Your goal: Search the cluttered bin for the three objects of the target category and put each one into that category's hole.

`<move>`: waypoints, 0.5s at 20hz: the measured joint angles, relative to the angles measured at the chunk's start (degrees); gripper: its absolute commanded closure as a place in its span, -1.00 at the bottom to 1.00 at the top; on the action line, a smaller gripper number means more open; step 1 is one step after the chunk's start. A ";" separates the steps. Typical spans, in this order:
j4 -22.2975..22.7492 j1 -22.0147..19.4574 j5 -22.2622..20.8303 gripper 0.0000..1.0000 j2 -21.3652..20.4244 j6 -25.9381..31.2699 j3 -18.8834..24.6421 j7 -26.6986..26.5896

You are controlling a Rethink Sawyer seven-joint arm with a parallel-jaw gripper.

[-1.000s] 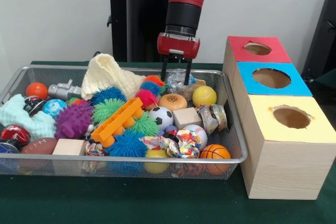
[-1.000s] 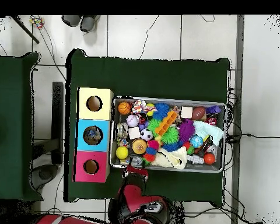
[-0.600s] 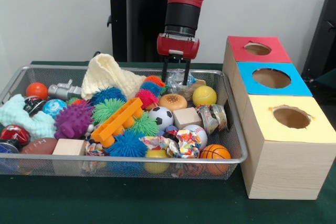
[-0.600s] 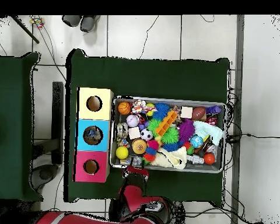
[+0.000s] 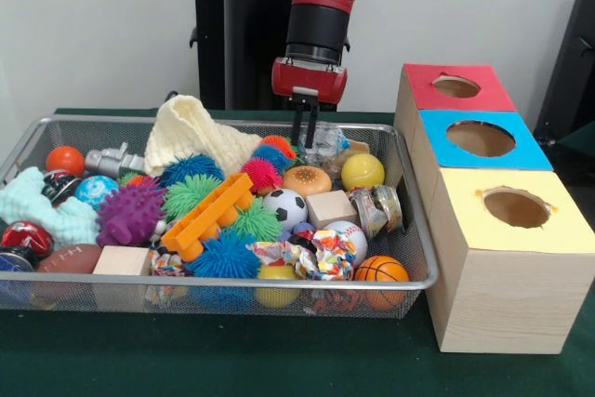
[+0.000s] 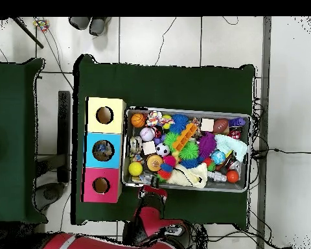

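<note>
Crinkled clear wrapper (image 5: 327, 141) left in the wire bin (image 5: 414, 230); gripper (image 5: 304, 135) now pressed together, at about the same height, shifted left since a second ago.

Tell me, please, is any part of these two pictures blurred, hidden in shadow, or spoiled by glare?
Front view: even light, no glare; toys in the bin look sharp, and the gripper shows clearly. Overhead view: the toys are too small to tell apart well; the blue box hole shows some items inside.

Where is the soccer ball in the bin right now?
In the front view, the soccer ball sits mid-bin, right of the orange block and left of the wooden cube.
</note>
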 measured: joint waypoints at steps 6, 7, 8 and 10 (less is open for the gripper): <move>0.29 0.29 1.03 1.00 0.01 -0.01 0.02 0.00; 0.38 0.34 1.25 1.00 -0.01 -0.02 0.02 0.00; 0.48 0.34 1.35 1.00 -0.09 0.00 0.03 0.00; 0.85 0.31 1.43 1.00 -0.45 0.03 0.10 0.00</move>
